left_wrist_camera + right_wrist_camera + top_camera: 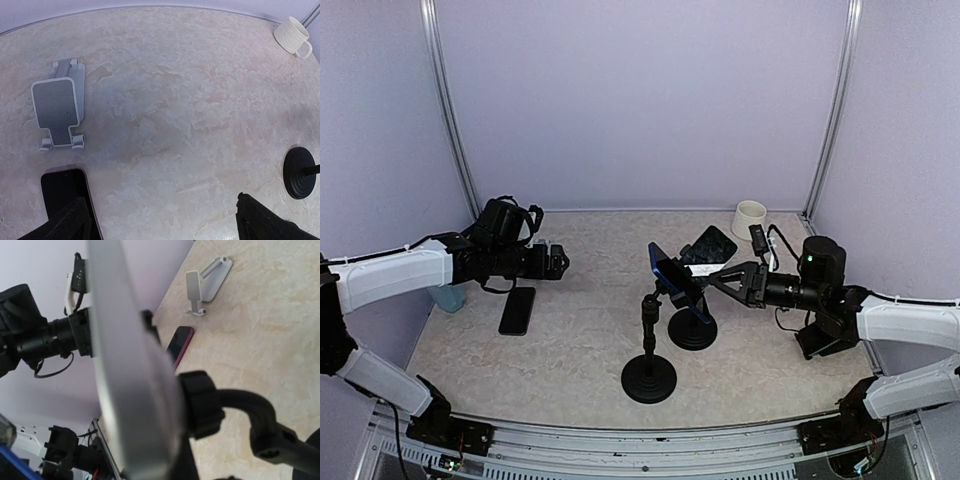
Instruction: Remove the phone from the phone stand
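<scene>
A blue-edged phone (677,281) sits tilted in the clamp of a black phone stand (649,378) at mid-table. In the right wrist view the dark phone (132,375) on the rear stand is edge-on, blurred and very close, with the stand's knob (200,404) just behind it. My right gripper (716,281) reaches in from the right, and its tips are at the dark phone's lower edge. Its fingers are hidden behind the phone in the wrist view. My left gripper (558,262) is open and empty, above the table's left part and just past a black phone (517,310).
A second black round stand base (692,330) sits right behind the blue-edged phone. The dark phone (710,244) is held up on that stand, and a white cup (750,218) stands at the back right. A white folding stand (57,111) lies on the table left of the left gripper.
</scene>
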{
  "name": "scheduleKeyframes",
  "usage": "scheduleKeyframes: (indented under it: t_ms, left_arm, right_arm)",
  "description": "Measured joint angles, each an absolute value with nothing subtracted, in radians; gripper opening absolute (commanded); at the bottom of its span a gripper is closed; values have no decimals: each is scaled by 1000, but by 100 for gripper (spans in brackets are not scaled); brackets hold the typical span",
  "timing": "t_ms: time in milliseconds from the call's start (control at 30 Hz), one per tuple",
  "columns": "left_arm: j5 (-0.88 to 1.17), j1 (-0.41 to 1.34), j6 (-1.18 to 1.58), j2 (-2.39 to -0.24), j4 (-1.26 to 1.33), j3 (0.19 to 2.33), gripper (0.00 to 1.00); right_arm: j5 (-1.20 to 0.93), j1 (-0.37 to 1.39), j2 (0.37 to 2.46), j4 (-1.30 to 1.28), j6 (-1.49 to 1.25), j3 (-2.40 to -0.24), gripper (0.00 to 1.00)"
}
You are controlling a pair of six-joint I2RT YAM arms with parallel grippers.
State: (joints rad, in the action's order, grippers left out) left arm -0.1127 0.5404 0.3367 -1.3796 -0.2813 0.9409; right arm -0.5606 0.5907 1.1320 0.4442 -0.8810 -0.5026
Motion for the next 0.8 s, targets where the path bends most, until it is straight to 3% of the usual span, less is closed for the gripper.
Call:
scheduleKeyframes:
  t_ms: [267, 800]
  left_arm:
    - [-113, 566, 340, -1401, -276, 942, 99]
    - [-113, 585, 340, -1413, -270, 958, 99]
  right_arm:
    - [-561, 592, 1163, 453, -870, -503, 47]
    - [-564, 594, 1173, 442, -825, -530, 22]
